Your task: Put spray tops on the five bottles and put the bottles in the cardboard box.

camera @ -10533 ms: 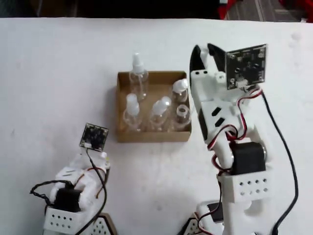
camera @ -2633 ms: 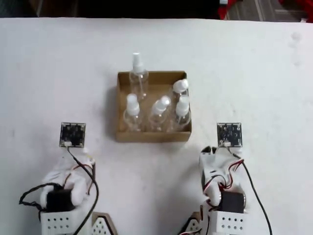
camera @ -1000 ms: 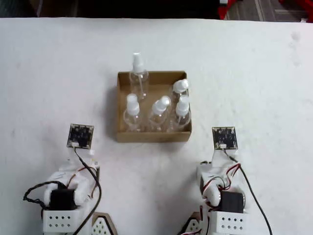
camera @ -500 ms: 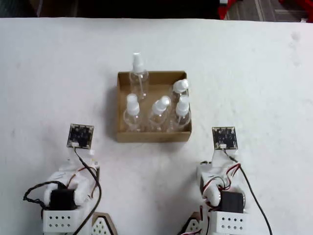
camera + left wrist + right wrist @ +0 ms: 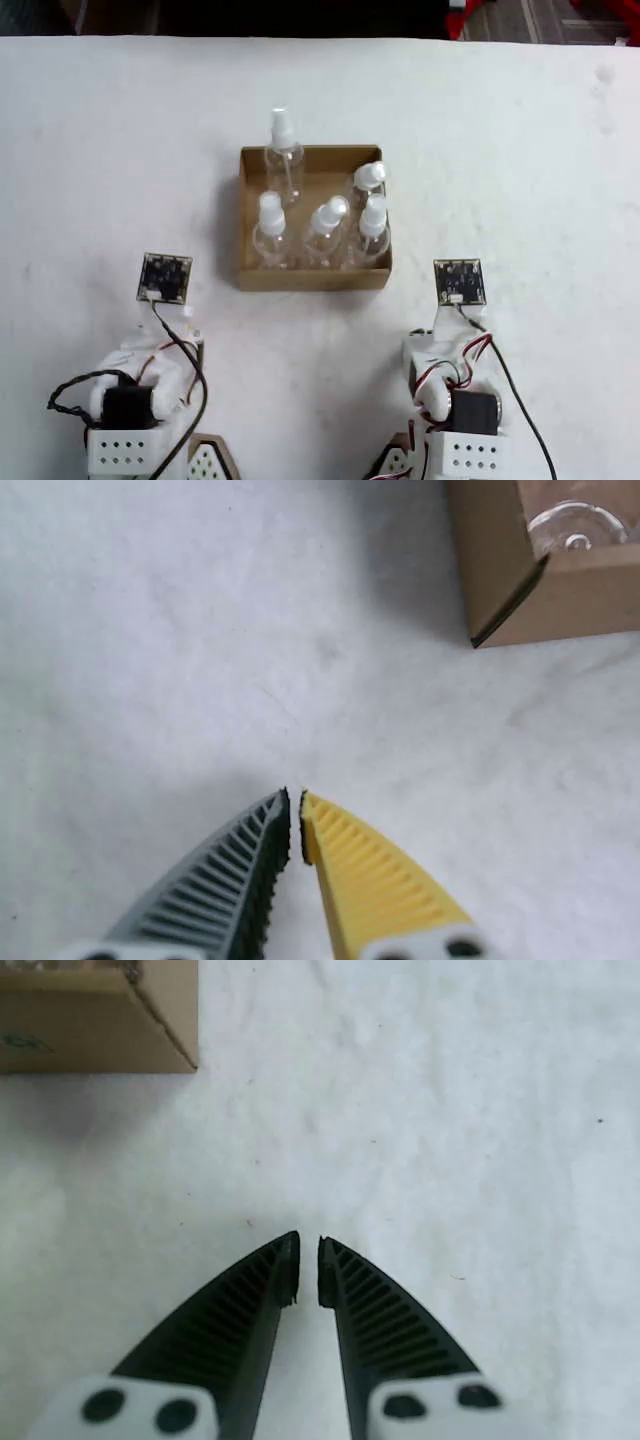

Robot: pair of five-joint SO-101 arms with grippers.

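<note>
Five clear plastic bottles [image 5: 270, 240] with white spray tops [image 5: 372, 210] stand in the brown cardboard box [image 5: 310, 277] — left hand [image 5: 295, 810] and right hand [image 5: 308, 1260] closed, empty, above the white bench [image 5: 520, 150] — so probably only a loosely seated top could fail.

The high camera looks down at a slant on the white worktop [image 5: 520, 150]. The wrist cameras sit low and close, one behind the grey and yellow pincer [image 5: 295, 815], one behind the black pincer [image 5: 305, 1260]. All three see the brown cardboard box [image 5: 315, 277].
</note>
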